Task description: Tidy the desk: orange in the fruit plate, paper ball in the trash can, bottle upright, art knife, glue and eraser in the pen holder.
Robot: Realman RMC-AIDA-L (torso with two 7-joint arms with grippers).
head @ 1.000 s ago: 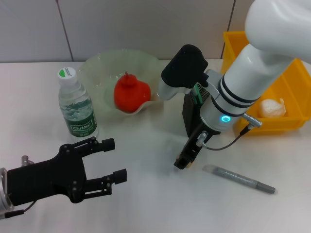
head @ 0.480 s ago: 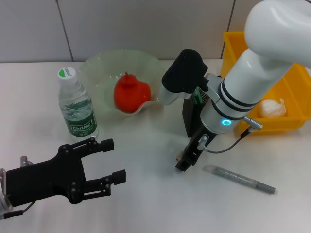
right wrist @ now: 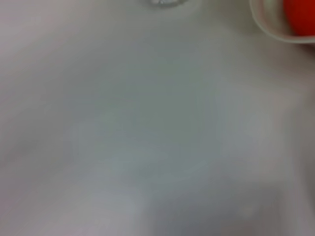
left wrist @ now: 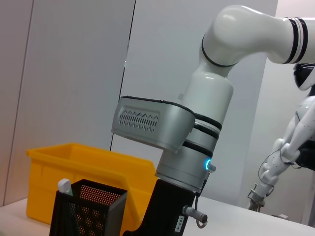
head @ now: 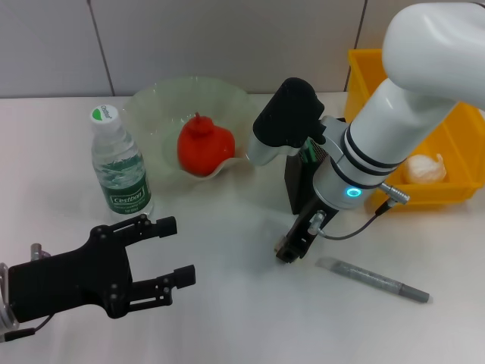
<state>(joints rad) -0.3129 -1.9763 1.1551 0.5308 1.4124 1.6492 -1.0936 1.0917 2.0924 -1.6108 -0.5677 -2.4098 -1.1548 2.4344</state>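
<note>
The orange (head: 203, 146) lies in the pale-green fruit plate (head: 155, 102). To its left the bottle (head: 119, 167) stands upright. A paper ball (head: 424, 168) rests in the yellow trash can (head: 462, 133). My right arm mostly hides the black mesh pen holder (head: 295, 186); in the left wrist view a white-capped stick (left wrist: 64, 186), seemingly the glue, stands in the pen holder (left wrist: 91, 211). The grey art knife (head: 371, 279) lies on the desk (head: 242, 318). My right gripper (head: 286, 249) points down just above the desk, left of the knife. My left gripper (head: 168, 251) hovers open and holds nothing at the front left. The eraser shows partly between my right gripper's fingers.
The trash can (left wrist: 83, 162) stands right behind the pen holder at the desk's right side. A grey wall closes off the back. The right wrist view shows bare desk (right wrist: 147, 137) with the fruit plate's rim (right wrist: 268, 27) and the orange (right wrist: 301, 14) at one corner.
My right gripper has held its height, staying low over the desk. The left arm has barely moved.
</note>
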